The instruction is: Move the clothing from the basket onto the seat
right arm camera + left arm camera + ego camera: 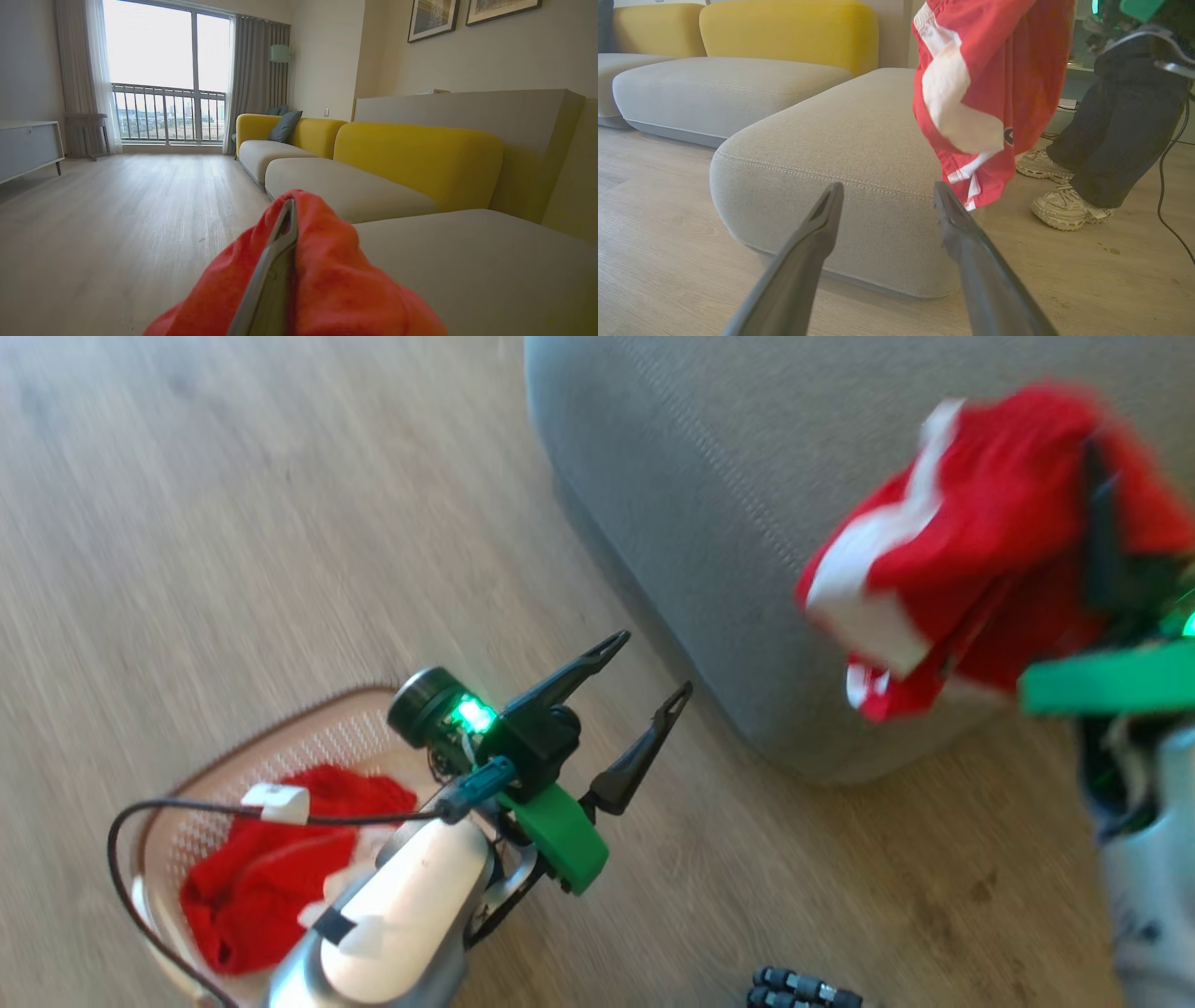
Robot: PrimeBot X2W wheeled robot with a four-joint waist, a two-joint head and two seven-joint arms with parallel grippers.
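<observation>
Now, start with the big grey seat (pixel 747 523). You want the cloth to land well in on its top, not on the rounded corner. The red garment (pixel 980 551) hangs in the air right at that edge. Its low end seems to dangle down beside the seat's side. So I think you should lift it and carry it in over the cushion before you let go. Go slowly so it does not swing. A person's shoes (pixel 1064 207) stand on the floor near it, so keep away from them.

The basket (pixel 308 695) sits on the floor, apart from the seat, with more red clothes (pixel 252 887) inside. Your right gripper (pixel 290 210) is squeezed tight on the garment, which droops down from it. Your left gripper (pixel 653 663) is spread wide and holds nothing. It is between the basket and the seat.
</observation>
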